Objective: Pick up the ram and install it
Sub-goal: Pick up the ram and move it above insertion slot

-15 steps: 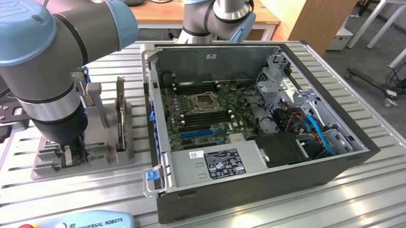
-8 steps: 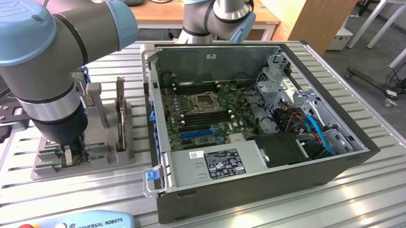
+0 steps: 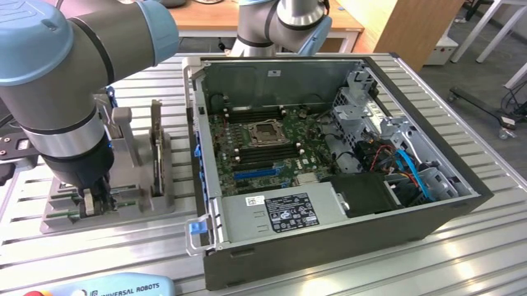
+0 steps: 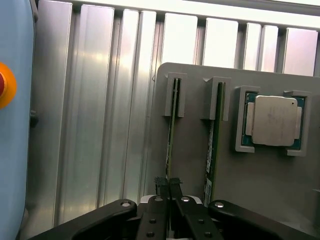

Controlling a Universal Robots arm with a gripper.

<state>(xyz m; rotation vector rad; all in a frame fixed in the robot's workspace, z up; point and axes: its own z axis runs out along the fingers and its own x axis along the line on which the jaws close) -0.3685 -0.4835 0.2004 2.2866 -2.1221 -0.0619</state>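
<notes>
As it stands edgewise in holder | ram runs along slot | pincer pinching its middle

1. An open dark computer case lies on the ribbed metal worktop, its green motherboard exposed.
2. Inside it are a labelled silver power supply and blue cables.
3. A grey holder stands at the case's side on the exterior view's left, with a square silver processor chip in its recess.

My desk is ribbed aluminium, unevenly lit. Beyond it stand a wooden table and a wooden panel on grey floor.
</notes>
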